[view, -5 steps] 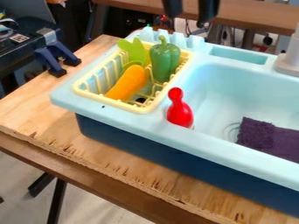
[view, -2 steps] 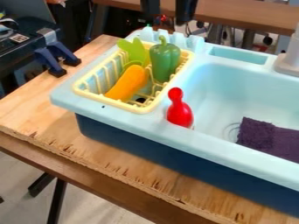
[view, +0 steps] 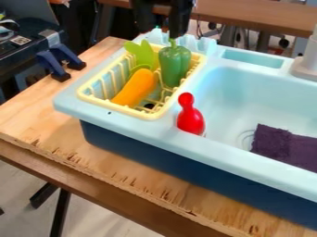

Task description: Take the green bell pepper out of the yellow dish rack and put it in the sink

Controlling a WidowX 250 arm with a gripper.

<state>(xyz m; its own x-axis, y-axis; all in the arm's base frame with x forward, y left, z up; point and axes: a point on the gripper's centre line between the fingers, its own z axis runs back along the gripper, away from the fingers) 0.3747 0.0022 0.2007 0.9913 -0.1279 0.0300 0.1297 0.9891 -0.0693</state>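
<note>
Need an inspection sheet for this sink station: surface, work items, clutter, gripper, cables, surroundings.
Surface: wooden tabletop with a rough, chipped front edge; light-blue sink stands on it.
Work items: green pepper upright in the yellow rack; orange vegetable leaning beside it, light-green leafy piece behind.
Clutter: red pin-shaped toy beside the rack; purple cloth in the basin.
Gripper: black gripper open above the rack's far end, nearest the pepper's stem; contact cannot be told.
Cables: light loops at the left edge; nothing seen across the sink.
Surroundings: blue clamps at the table's left edge; brown bench behind.
</note>
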